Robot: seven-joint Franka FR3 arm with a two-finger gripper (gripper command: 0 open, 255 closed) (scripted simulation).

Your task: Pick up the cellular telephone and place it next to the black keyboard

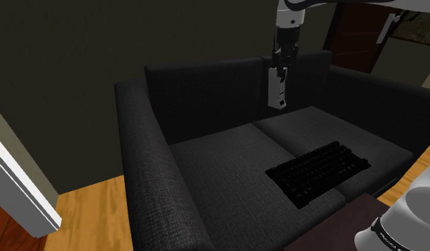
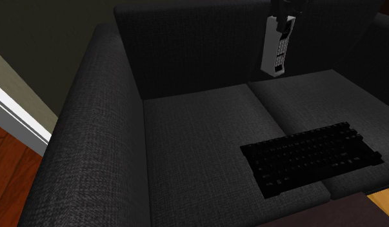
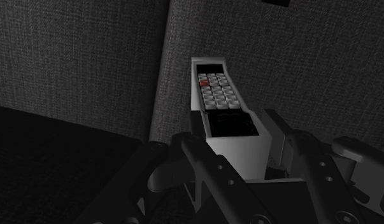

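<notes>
A light grey brick-style cellular telephone [image 1: 278,89] with a dark keypad hangs upright in the air, high above the sofa seat and in front of the backrest. My black gripper [image 1: 280,69] is shut on its upper end; it also appears at the phone's top in the second exterior view [image 2: 283,14]. In the wrist view the phone [image 3: 223,102] runs out from between my fingers [image 3: 200,159], its grey keys and one red key facing up. The black keyboard [image 1: 318,170] lies flat near the front edge of the seat, across the gap between the two cushions [image 2: 310,156].
The dark fabric sofa [image 1: 206,164] has a tall backrest and a thick armrest [image 1: 145,164] at the shoulder view's left. A dark table corner [image 1: 334,228] sits in front of the sofa by my stand. Wooden floor [image 1: 85,214] lies beyond the armrest.
</notes>
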